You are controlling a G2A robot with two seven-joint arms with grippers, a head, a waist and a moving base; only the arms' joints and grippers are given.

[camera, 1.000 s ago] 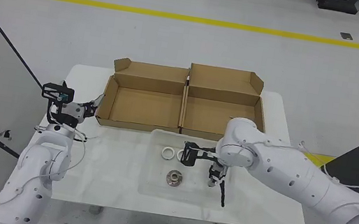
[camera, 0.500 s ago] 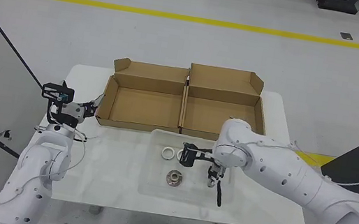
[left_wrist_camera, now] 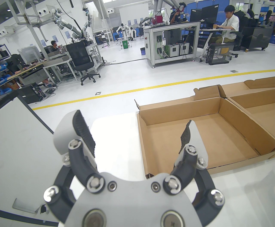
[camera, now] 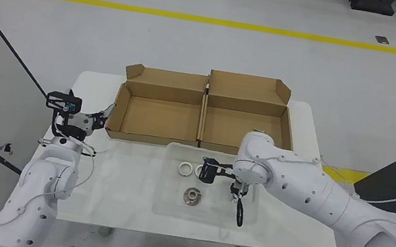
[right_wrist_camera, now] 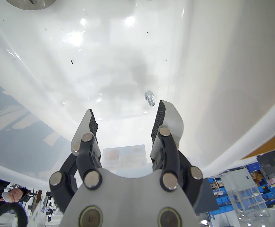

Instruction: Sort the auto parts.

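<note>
Right gripper [right_wrist_camera: 126, 107] hung low over the right part of the shallow white tray [camera: 168, 204], fingers about half spread, with nothing held between them. A small steel bolt [right_wrist_camera: 149, 99] lay on its side on the tray floor, just off the tip of one finger [right_wrist_camera: 165, 116]; could not tell whether the two touched. Left of the gripper in the tray, two white rings [camera: 185, 170] lay side by side near the far wall. A round metal flanged part [camera: 191, 196] sat nearer, apart from them. The tray sat at the near middle of the white table [camera: 125, 190]. Two open cardboard boxes [camera: 159, 121] stood side by side along the table's far half, walls touching. Left gripper [left_wrist_camera: 133, 118] was held above the table's left side, just beside the left box's near-left corner, fingers wide apart and gripping nothing.
</note>
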